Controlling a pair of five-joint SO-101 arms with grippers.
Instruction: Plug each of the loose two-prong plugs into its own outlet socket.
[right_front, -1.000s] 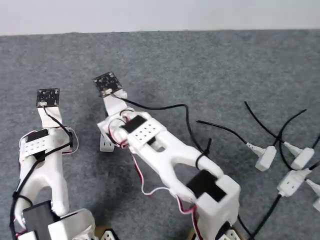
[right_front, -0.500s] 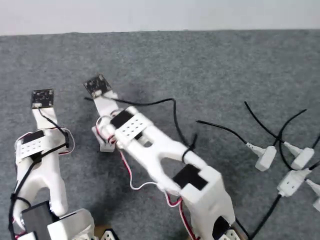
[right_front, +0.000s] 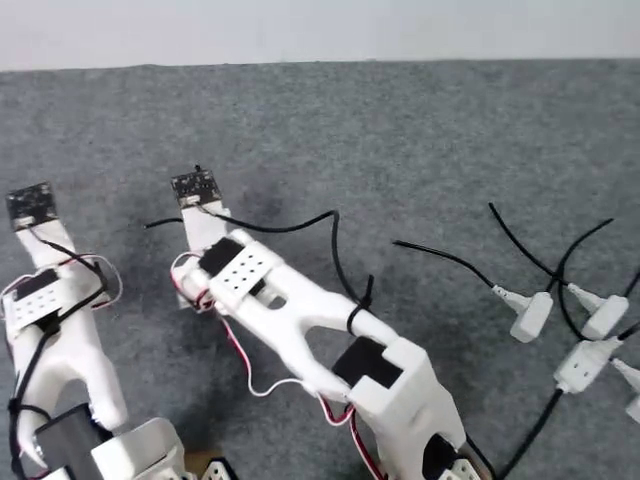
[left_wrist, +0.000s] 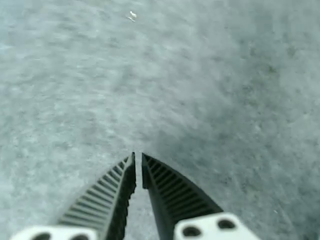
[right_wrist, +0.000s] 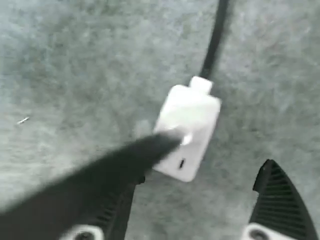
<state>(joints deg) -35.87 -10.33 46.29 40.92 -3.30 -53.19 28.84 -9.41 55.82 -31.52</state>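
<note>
Robotics test bench in a lab or workshop.
A grey felt mat (right_front: 400, 130) covers the table up to a plain pale wall (right_front: 320, 30) across the frame's top; white arms (right_front: 300, 310) with bare wiring fill the lower left.

High view: left arm (right_front: 58, 340) near frame's left edge, stretched forward from base, wrist low. Its left gripper (left_wrist: 138, 167): jaws almost together, thin slit between, empty. Beside it, right arm (right_front: 300, 312) runs diagonally from base toward left arm's side, forearm low. Its right gripper (right_wrist: 222, 157): jaws spread wide, gripping nothing.
</note>
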